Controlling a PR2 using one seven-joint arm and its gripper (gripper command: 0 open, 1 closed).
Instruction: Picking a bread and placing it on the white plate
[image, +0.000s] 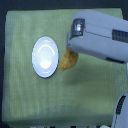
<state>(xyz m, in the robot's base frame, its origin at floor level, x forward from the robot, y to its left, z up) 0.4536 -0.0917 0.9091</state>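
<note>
the claw (71, 44) sits at the end of the grey arm that reaches in from the exterior view's right, right over the upper end of the bread (68, 59); its tips are hidden under the housing, so i cannot tell whether it is spread or pinching the loaf. the bread lies just beside the white plate (45, 57), on the plate's right edge in this view, likely mid-transfer. both rest on the green cloth (30, 100) covering the worktop.

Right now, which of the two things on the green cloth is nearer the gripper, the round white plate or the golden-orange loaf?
The golden-orange bumpy bread: it lies right under the grey gripper, partly covered by it. The glossy round white plate sits apart, toward the exterior view's left.
</note>
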